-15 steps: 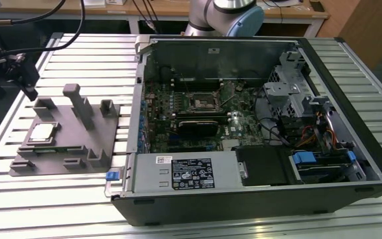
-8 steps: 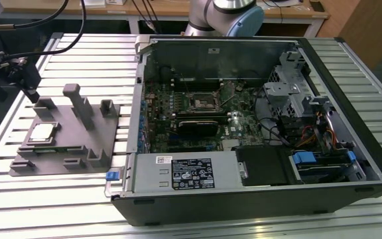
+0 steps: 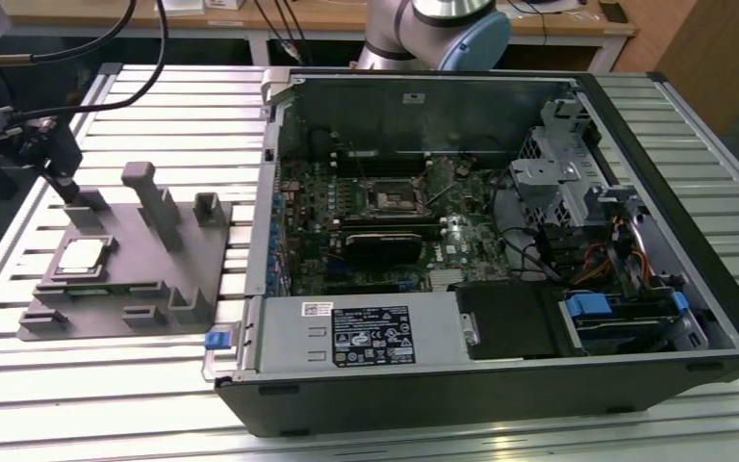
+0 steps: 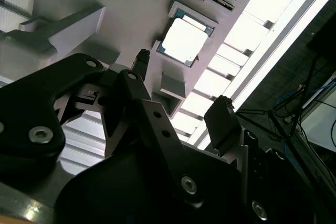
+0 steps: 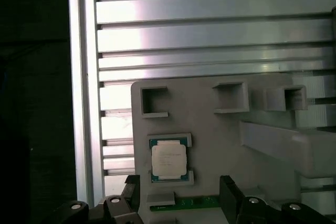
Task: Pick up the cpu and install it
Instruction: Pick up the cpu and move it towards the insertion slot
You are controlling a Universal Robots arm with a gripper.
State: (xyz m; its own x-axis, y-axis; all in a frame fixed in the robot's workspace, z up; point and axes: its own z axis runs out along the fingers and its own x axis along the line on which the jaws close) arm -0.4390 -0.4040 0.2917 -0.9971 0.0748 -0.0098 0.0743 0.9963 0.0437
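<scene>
We are at the pick-up step: the gripper (image 4: pixel 181 78) hangs wide open and empty near the cpu (image 4: pixel 185 40), which lies flat in its recess on the grey holder (image 3: pixel 132 281) on the worktop (image 3: pixel 88 385) — untouched. Grasping it, we judge, calls for fingers squared to its edges.

Count as found:

- Cpu (image 5: pixel 168 160): one, seen in the exterior view and in both wrist views.
- Grey fixture plate (image 5: pixel 210 145): one.
- Square holders (image 5: pixel 231 110) along the plate's edge, first wrist view: three.
- Green circuit strip (image 5: pixel 195 201): one.
- Gripper (image 5: pixel 179 184): one, with two fingers (image 5: pixel 227 190).
- Robot arm (image 3: pixel 427 29): one.
- Open computer case (image 3: pixel 472 404): one. It contains one motherboard (image 3: pixel 344 260), one socket (image 3: pixel 393 199) and one labelled power supply (image 3: pixel 357 337).
- Slatted counter (image 3: pixel 113 385): one.
</scene>
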